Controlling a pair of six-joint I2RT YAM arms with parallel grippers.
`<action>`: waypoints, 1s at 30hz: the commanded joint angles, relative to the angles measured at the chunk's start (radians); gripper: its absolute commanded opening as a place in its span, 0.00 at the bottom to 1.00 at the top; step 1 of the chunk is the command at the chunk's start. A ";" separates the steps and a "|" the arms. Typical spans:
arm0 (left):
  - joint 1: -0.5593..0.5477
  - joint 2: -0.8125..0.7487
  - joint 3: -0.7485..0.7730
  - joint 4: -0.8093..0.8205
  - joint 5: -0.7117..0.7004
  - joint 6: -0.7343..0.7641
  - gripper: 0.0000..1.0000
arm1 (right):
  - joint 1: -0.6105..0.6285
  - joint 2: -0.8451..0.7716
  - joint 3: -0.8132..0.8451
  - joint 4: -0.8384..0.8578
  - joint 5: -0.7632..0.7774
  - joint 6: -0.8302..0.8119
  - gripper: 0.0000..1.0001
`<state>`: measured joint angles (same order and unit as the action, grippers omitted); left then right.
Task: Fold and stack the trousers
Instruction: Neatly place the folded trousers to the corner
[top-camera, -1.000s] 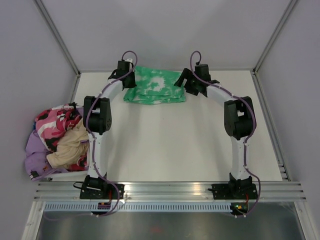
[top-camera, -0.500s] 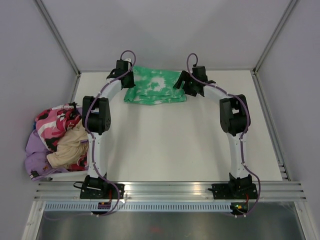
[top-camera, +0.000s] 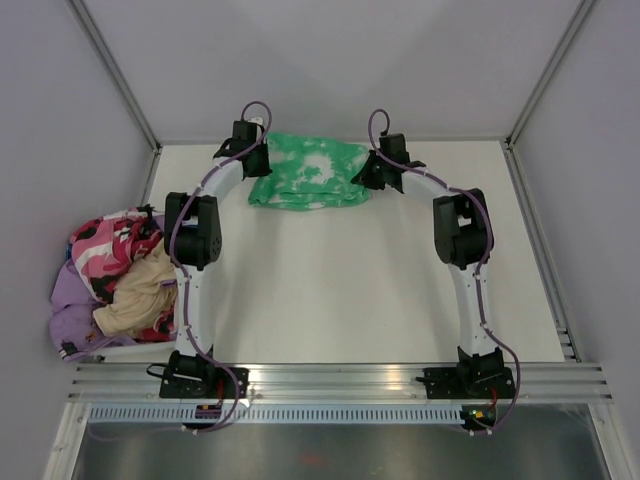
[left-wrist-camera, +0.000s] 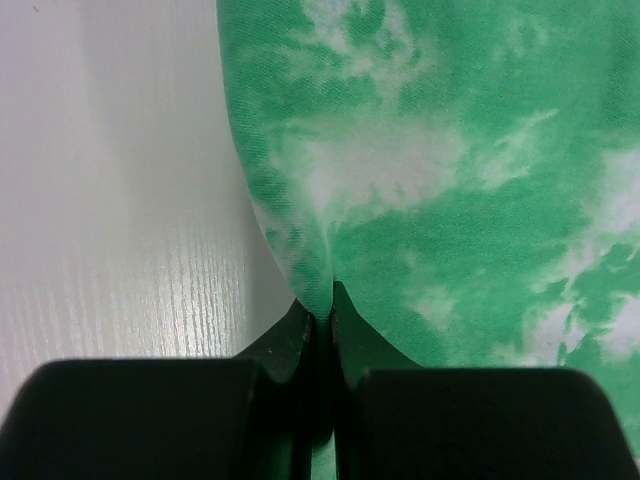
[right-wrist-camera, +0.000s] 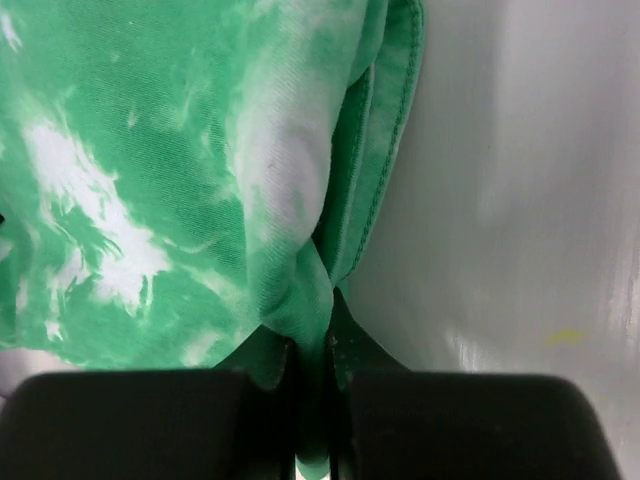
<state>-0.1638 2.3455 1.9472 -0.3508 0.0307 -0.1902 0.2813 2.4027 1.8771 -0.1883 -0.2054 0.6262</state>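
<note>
The trousers (top-camera: 307, 172), bright green with white tie-dye mottling, lie folded into a compact bundle at the far edge of the white table (top-camera: 330, 290), spread flat between the two arms. The left claw (left-wrist-camera: 322, 318) is clenched on the bundle's left edge: in the left wrist view its two dark fingers meet with a thin pinch of green cloth drawn down between them, the pale wood-grain table showing just to the left. The right claw (right-wrist-camera: 322, 305) is clenched on the bundle's right edge, where the right wrist view shows a gathered fold of fabric squeezed between the fingers, with stitched hem layers stacked just above the pinch and bare table to the right. Well apart from the trousers, at the table's left side beside the left arm, sits a heap of clothes (top-camera: 110, 280) in pink-and-black pattern, beige and lilac.
</note>
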 joint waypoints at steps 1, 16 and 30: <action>-0.016 -0.081 -0.011 -0.013 0.055 -0.052 0.02 | -0.001 -0.071 -0.076 -0.088 0.063 -0.034 0.00; -0.218 -0.440 -0.444 -0.057 0.270 -0.199 0.02 | -0.203 -0.801 -0.667 -0.397 0.534 -0.138 0.00; -0.598 -0.446 -0.586 0.320 0.206 -0.281 0.02 | -0.368 -1.291 -1.105 -0.134 1.247 -0.658 0.00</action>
<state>-0.7776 1.9484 1.4326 -0.1062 0.3309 -0.4812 0.0551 1.1667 0.8375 -0.5407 0.6857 0.2245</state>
